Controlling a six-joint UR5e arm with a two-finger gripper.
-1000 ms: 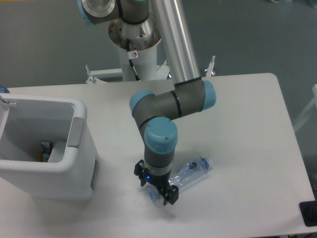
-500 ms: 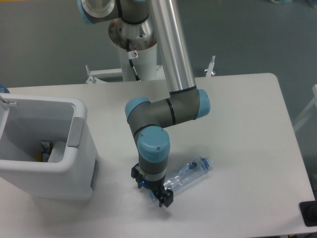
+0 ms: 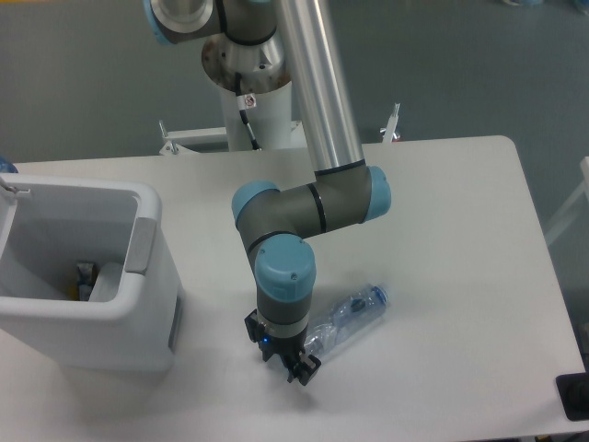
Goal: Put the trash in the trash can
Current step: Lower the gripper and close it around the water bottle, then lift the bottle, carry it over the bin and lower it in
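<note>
The crushed clear plastic bottle [image 3: 348,316] with a blue cap lies on the white table, cap pointing up and to the right. My gripper [image 3: 293,363] points down at the bottle's lower-left end, and its fingers close on that end. The wrist hides most of the contact. The white trash can [image 3: 138,304], with a grey handle panel, stands at the left of the table, well apart from the gripper. Inside it I see a pale white lump [image 3: 109,281] that may be the crumpled tissue, next to a small coloured scrap.
The arm's base column [image 3: 248,83] rises behind the table's far edge. A dark object [image 3: 574,396] sits at the table's front right corner. The table's front edge runs just below the gripper.
The arm swung slightly left and the gripper came down onto the bottle's lower end. The fingers narrowed, and the bottle's cap end shifted a little up and left.
</note>
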